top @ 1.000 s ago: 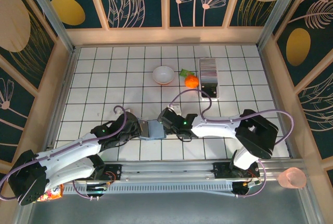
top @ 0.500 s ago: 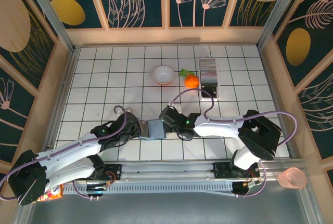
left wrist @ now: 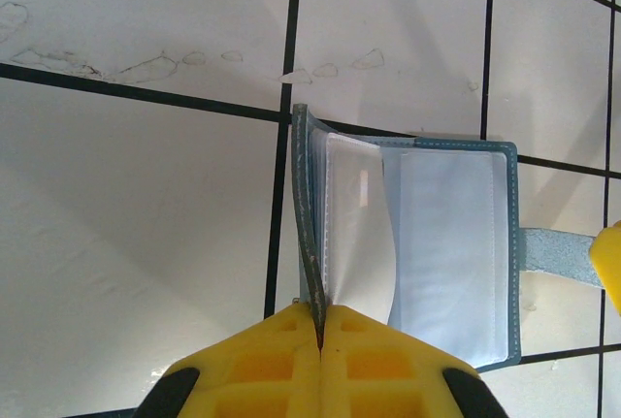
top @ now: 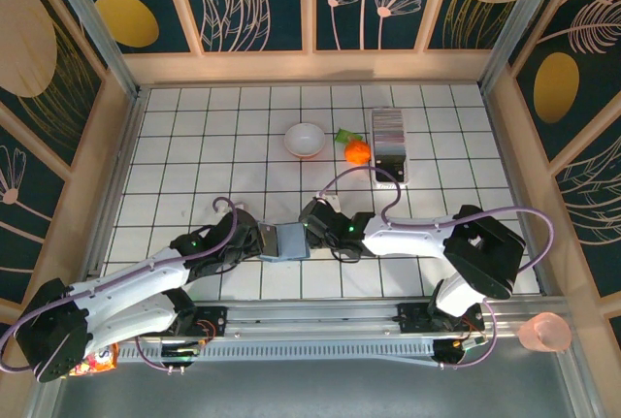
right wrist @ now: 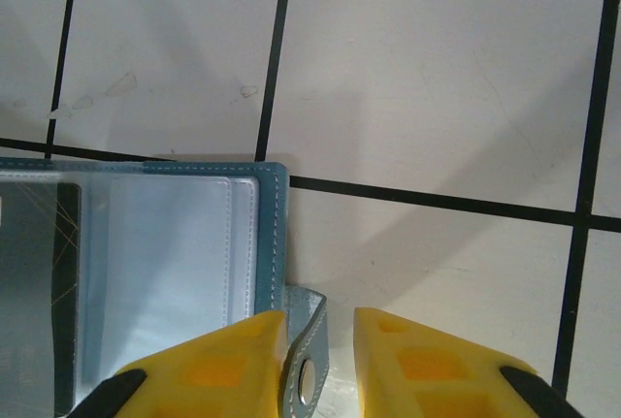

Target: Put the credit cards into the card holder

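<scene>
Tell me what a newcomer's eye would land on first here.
Both arms meet mid-table over the opened teal card holder. The left claw is shut on its raised cover, and the right claw straddles its snap strap with jaws apart. Toward the far side, a bright orange fruit sits between a white bowl and the striped stack of credit cards.

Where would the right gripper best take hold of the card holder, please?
By the snap tab sticking out past the cover edge of the card holder: a thin strip lying between the fingers of the right gripper. Come from that side; the left gripper pinches the opposite cover.
</scene>
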### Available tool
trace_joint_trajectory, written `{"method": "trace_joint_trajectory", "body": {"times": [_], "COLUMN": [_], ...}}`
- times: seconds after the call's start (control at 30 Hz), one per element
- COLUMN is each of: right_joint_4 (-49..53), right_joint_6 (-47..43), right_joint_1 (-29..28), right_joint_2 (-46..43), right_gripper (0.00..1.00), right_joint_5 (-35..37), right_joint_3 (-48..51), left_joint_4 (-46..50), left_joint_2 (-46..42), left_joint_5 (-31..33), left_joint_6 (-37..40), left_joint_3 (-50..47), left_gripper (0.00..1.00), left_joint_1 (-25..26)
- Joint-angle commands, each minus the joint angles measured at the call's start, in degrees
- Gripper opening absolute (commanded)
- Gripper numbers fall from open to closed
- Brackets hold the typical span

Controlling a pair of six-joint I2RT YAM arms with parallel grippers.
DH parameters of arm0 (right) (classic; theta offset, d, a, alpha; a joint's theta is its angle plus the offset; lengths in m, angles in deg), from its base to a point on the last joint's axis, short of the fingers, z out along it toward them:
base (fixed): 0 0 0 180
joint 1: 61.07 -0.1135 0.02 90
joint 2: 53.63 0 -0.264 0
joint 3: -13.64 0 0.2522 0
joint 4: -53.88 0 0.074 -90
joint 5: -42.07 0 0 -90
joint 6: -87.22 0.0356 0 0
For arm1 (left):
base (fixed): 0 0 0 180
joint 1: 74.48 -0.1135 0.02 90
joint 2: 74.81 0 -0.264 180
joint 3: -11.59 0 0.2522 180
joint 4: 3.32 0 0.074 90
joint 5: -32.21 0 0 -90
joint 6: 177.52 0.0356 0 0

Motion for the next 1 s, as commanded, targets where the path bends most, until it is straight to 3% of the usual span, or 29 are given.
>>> {"method": "trace_joint_trajectory", "body": {"times": [0.0, 0.13, 0.63, 0.8, 0.97], "right_joint_4": [-1.40, -1.79, -1.98, -1.95, -2.22], "right_joint_6": [0.73, 0.68, 0.61, 0.58, 0.70], "right_joint_1": [0.25, 0.34, 0.69, 0.65, 0.76], "right_joint_2": [-2.79, -4.10, -3.22, -2.97, -3.10], "right_gripper": [0.22, 0.13, 0.13, 0.07, 0.00], "right_joint_5": [0.34, 0.26, -0.75, -0.80, -1.16], "right_joint_3": [1.44, 1.90, 2.51, 2.60, 3.12], "left_joint_4": [2.24, 2.26, 1.63, 1.68, 1.99], "left_joint_2": [0.74, 0.84, 1.34, 1.10, 0.67], "left_joint_5": [-0.09, -0.13, -0.61, -0.74, -1.52], "left_joint_6": [1.10, 1.06, 1.15, 1.25, 1.99], "left_joint_3": [1.10, 1.15, 1.01, 1.13, 2.24], "left_gripper": [0.00, 0.00, 0.00, 0.00, 0.10], "left_joint_1": [0.12, 0.12, 0.11, 0.12, 0.18]}}
